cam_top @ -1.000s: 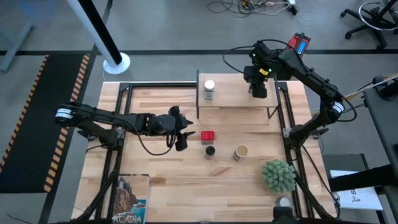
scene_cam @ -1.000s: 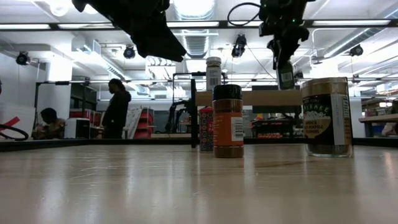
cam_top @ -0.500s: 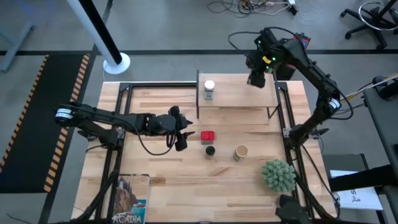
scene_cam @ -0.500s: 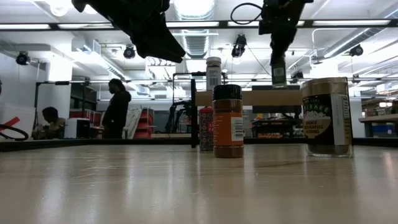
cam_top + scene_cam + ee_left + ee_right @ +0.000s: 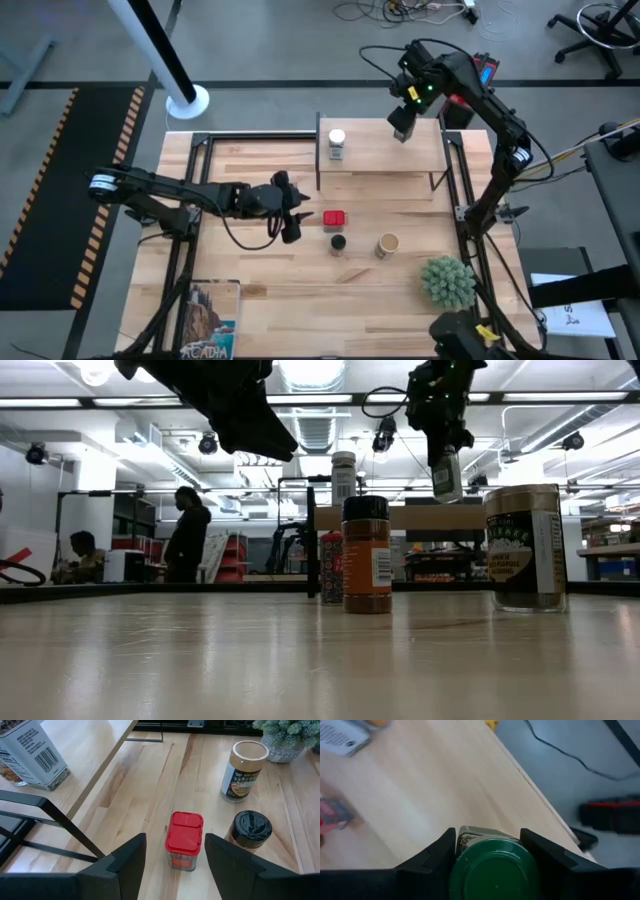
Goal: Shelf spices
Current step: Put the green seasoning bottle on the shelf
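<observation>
Since a second ago, the right tool [image 5: 400, 123] has carried its green-lidded jar [image 5: 494, 872] farther back, over the shelf's [image 5: 385, 150] far right edge, fingers clamped on it. Left tool [image 5: 172, 851] hovers wide open just left of the red tin [image 5: 184, 840] on the surface [image 5: 260, 260].

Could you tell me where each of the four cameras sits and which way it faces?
High view: overhead, looking straight down; both arms, shelf.
Low view: tabletop height, level across; black-lid jar, arms from above.
Left wrist: past the open left gripper onto the red tin.
Right wrist: over the right gripper holding the green-lid jar.
High and left wrist share the red tin.
</observation>
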